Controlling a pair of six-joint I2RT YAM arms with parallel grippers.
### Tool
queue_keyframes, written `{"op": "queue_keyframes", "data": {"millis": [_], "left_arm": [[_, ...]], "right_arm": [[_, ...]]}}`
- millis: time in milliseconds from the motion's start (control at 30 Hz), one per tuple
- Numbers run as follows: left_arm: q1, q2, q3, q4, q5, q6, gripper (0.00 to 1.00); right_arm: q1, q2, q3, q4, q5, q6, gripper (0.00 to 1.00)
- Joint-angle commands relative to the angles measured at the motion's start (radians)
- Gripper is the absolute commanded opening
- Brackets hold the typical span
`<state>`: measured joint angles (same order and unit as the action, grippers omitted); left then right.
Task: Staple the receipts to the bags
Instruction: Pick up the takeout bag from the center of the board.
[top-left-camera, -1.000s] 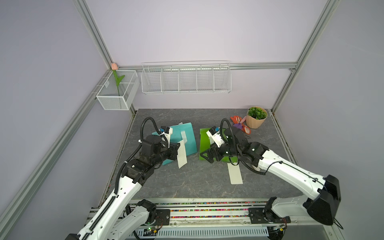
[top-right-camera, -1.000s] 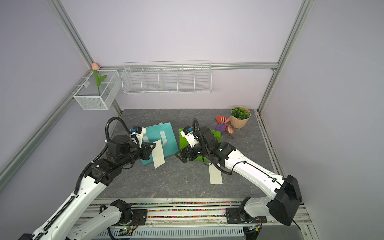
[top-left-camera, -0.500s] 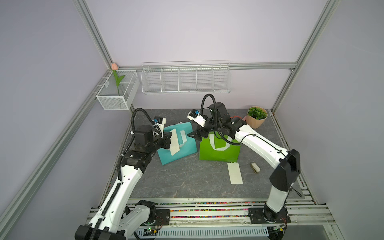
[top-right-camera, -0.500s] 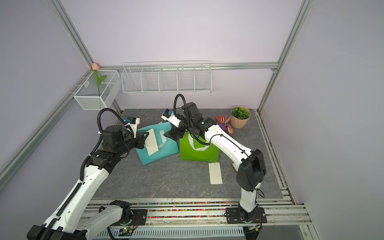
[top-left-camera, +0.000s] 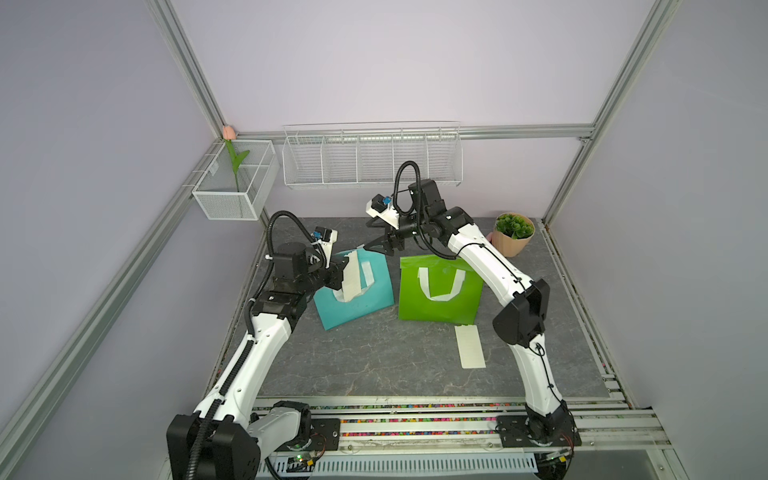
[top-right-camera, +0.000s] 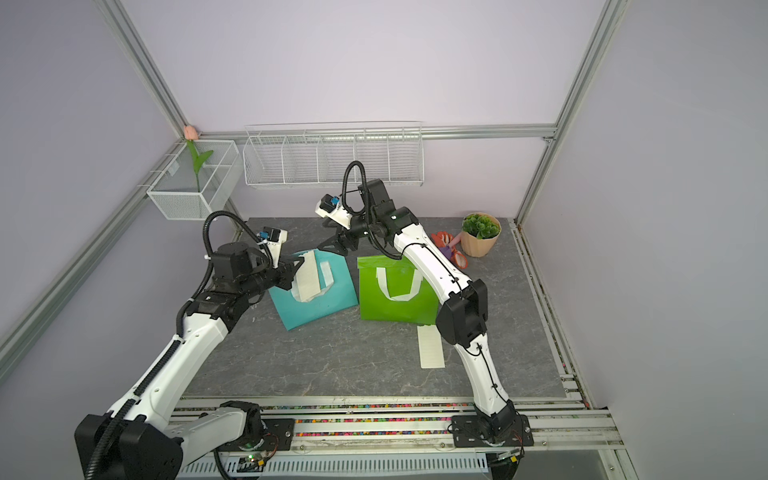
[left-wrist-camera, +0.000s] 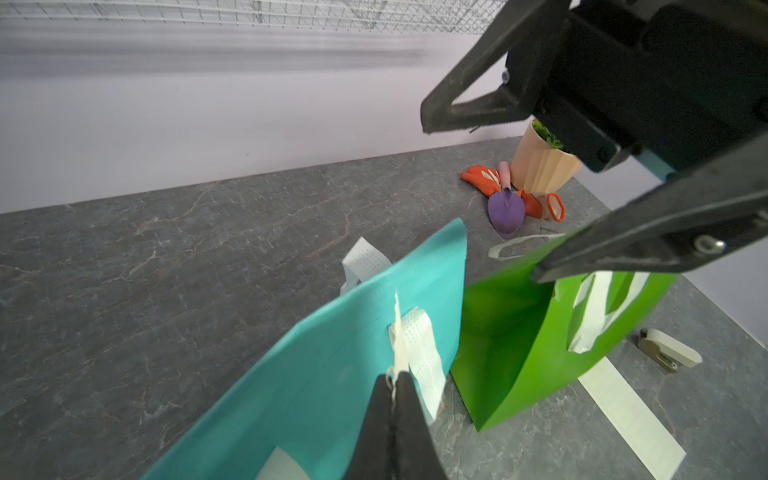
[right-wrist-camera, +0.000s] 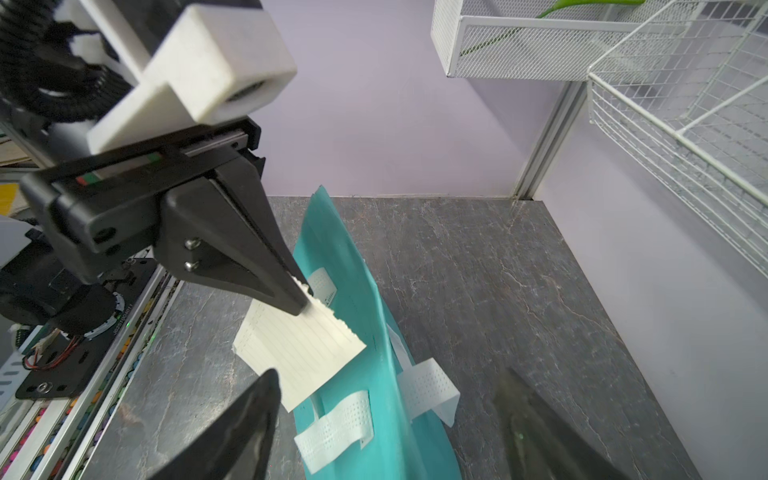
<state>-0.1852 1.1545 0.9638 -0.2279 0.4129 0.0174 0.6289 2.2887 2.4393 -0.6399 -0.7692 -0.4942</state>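
Note:
The teal bag (top-left-camera: 361, 305) (top-right-camera: 320, 305) and the green bag (top-left-camera: 415, 309) (top-right-camera: 395, 311) sit side by side at mid table, white handles showing. My left gripper (top-left-camera: 343, 272) (left-wrist-camera: 394, 380) is shut on the upper end of one cream receipt (top-left-camera: 352, 279) (right-wrist-camera: 299, 349), holding it against the teal bag's face (left-wrist-camera: 324, 374). My right gripper (top-left-camera: 382, 245) (right-wrist-camera: 389, 374) is open just above the teal bag's top edge (right-wrist-camera: 361, 299), which runs between its fingers. The other receipt (top-left-camera: 469, 347) (top-right-camera: 431, 347) lies flat in front of the green bag.
A beige stapler (left-wrist-camera: 669, 351) lies on the table to the right of the green bag, hidden by my right arm in both top views. A peach plant pot (top-left-camera: 513, 239), orange gloves and a purple trowel (left-wrist-camera: 505, 212) sit at the back right. Wire baskets (top-left-camera: 370, 158) hang on the walls.
My right arm swung from the green bag's front up and back to the teal bag's top edge, its jaws narrowing a little. The left gripper carried its receipt back against the teal bag.

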Motion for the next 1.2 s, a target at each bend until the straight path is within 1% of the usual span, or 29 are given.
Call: {"op": "queue_keyframes", "data": {"millis": [0,100,167,233,333,467,567,667,767,833,867,900,1000,1100,1167], "left_arm": [[0.031,0.038,-0.012,0.059,0.020,0.023,0.00],[0.055,0.057,-0.037,0.098,0.052,0.019,0.00],[0.059,0.069,-0.039,0.098,0.040,0.030,0.00],[0.069,0.077,-0.043,0.111,0.028,0.025,0.00],[0.103,0.085,-0.062,0.169,0.059,-0.004,0.00],[0.113,0.112,-0.052,0.156,0.088,0.002,0.00],[0.113,0.118,-0.057,0.186,0.113,-0.018,0.00],[0.113,0.133,-0.050,0.194,0.155,-0.022,0.00],[0.112,0.135,-0.045,0.210,0.196,-0.043,0.00],[0.110,0.128,-0.048,0.222,0.203,-0.049,0.00],[0.109,0.125,-0.049,0.222,0.204,-0.047,0.00],[0.107,0.122,-0.048,0.220,0.202,-0.046,0.00],[0.083,0.113,-0.048,0.211,0.198,-0.037,0.00],[0.025,0.101,-0.039,0.170,0.147,0.003,0.00],[0.012,0.100,-0.040,0.171,0.149,-0.013,0.00]], "right_arm": [[-0.007,0.081,0.059,-0.103,-0.087,-0.019,0.78],[-0.005,0.105,0.047,-0.060,-0.119,0.014,0.75],[0.001,0.124,0.053,-0.050,-0.120,0.023,0.72],[0.008,0.141,0.067,-0.049,-0.113,0.031,0.71],[0.020,0.172,0.116,-0.084,-0.089,0.037,0.64],[0.030,0.173,0.113,-0.113,-0.037,0.018,0.49],[0.031,0.167,0.109,-0.116,-0.012,0.005,0.33],[0.033,0.158,0.109,-0.130,0.003,-0.009,0.30],[0.033,0.130,0.099,-0.172,0.024,-0.054,0.26],[0.029,0.095,0.060,-0.171,0.036,-0.072,0.14],[0.028,0.075,0.033,-0.164,0.039,-0.082,0.09],[0.028,0.058,0.008,-0.154,0.042,-0.091,0.06],[0.024,0.031,-0.017,-0.167,0.056,-0.122,0.06],[0.010,0.018,-0.020,-0.204,0.044,-0.142,0.06],[-0.005,0.000,-0.042,-0.211,0.028,-0.143,0.06]]}}
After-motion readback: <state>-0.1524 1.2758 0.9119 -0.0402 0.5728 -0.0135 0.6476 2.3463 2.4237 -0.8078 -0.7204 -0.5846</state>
